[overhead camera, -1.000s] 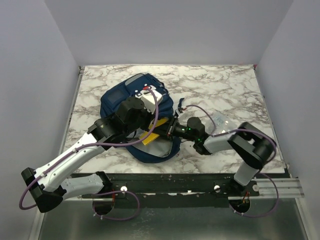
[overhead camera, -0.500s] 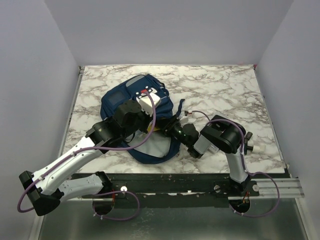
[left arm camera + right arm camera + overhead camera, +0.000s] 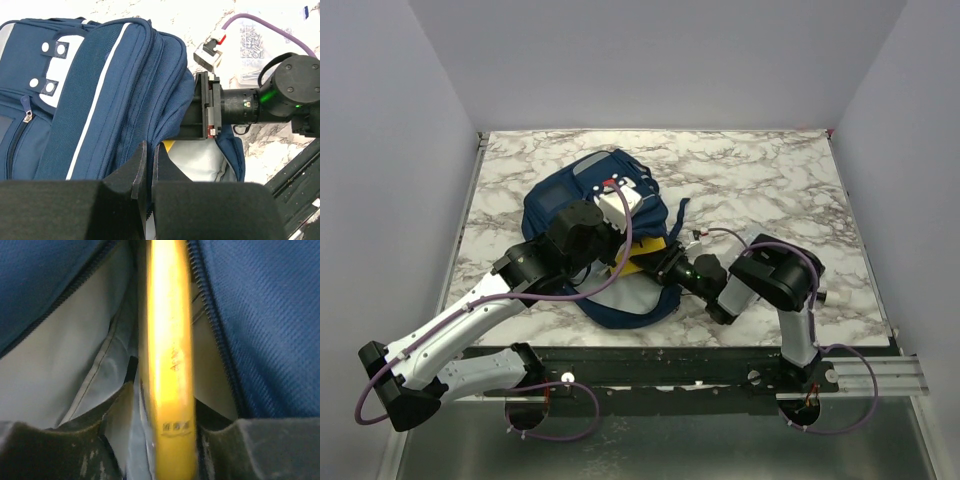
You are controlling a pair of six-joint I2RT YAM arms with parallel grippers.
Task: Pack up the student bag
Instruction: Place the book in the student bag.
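The student bag point(image 3: 570, 200) is a navy backpack lying flat on the marble table, its main opening facing the arms; it also shows in the left wrist view point(image 3: 100, 75). My left gripper point(image 3: 148, 150) is shut on the upper fabric edge of the opening by the zipper and holds it up. My right gripper point(image 3: 167, 412) is closing on a thin yellow book point(image 3: 167, 355), edge-on inside the opening against the pale grey lining point(image 3: 65, 355). From above, the book point(image 3: 642, 254) pokes out between the right gripper point(image 3: 660, 262) and the bag.
A clear plastic pouch point(image 3: 250, 50) of small parts lies on the marble table point(image 3: 770, 170) just right of the bag, behind my right wrist. A dark strap point(image 3: 678, 212) trails from the bag's right side. Grey walls surround the table on three sides.
My right arm has folded in closer to the bag and its wrist has turned. The yellow book has shifted up and right at the opening. My left arm has hardly moved.
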